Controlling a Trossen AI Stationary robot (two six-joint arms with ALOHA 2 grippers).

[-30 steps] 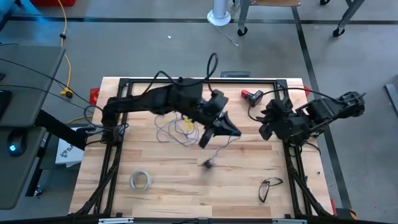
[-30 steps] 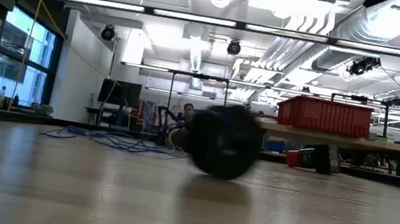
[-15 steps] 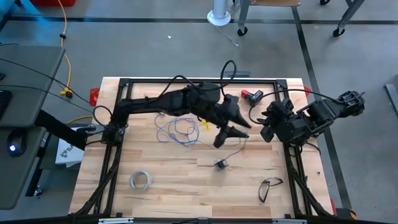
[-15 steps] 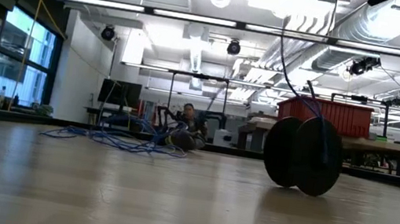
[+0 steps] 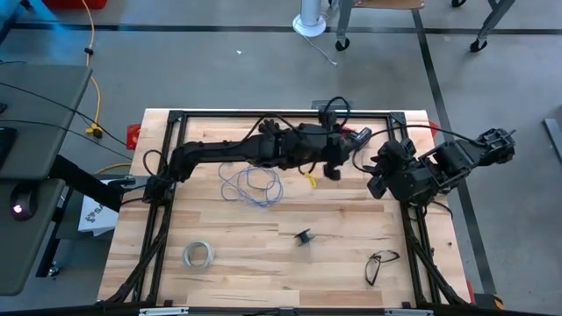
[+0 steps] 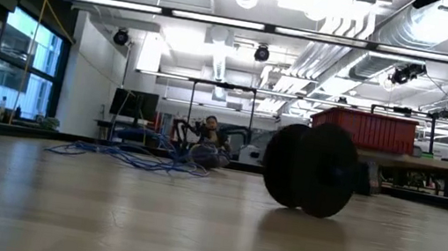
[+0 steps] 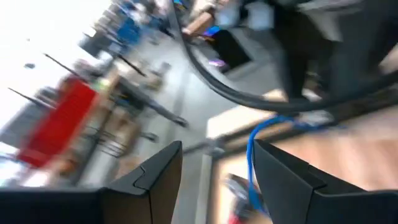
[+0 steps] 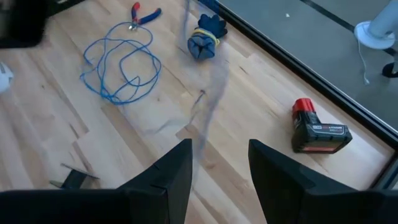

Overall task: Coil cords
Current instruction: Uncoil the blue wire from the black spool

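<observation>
Since the earlier frames, the spool (image 5: 304, 236) has settled on the tabletop a little toward the near edge, right of centre, and the left gripper (image 5: 332, 167) has swung away toward the far edge, next to the right arm. The spool stands on its rims in the low view (image 6: 310, 168), free of both grippers. The wire (image 5: 250, 183) lies in loose, overlapping loops on the left-centre of the tabletop, well apart from the spool; whether a strand joins the two cannot be told.

Handling judgement: the wire is very thin, light and limp, so it will tangle and slip from a loose pinch. Take it at a single strand on the outer edge of the pile. The spool is light, rigid and round, so it is likely to roll; grip it across its two flat discs.

Left jaws stand apart with a blue strand between them. The right gripper (image 5: 379, 173) waits near the right edge, jaws apart and empty.
</observation>
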